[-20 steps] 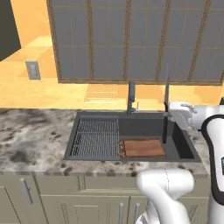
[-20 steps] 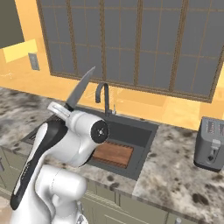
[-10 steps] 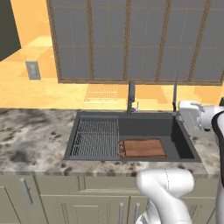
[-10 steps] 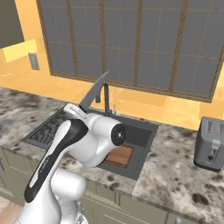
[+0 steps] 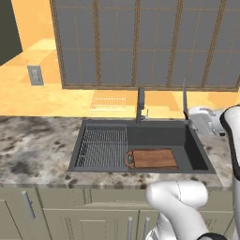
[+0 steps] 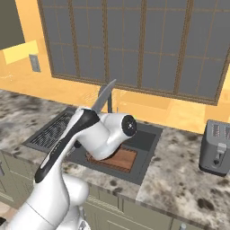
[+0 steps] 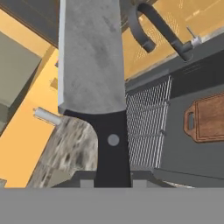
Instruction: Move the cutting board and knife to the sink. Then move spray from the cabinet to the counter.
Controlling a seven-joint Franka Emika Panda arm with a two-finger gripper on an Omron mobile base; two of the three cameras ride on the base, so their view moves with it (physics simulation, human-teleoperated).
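A robot hand is clamped on the black handle of a knife, blade pointing up, carried above the right side of the sink. The cutting board already lies flat in the basin beside a wire rack. Judging by the raised blade, a careless swing could strike the faucet, or the knife could slip and fall onto the stone table.

Knife: matt, mottled grey metal blade, smooth black handle. Cutting board: reddish-brown wood, visible grain. Sink: dark matt basin, wire rack. Counter: speckled, polished marble-look stone.
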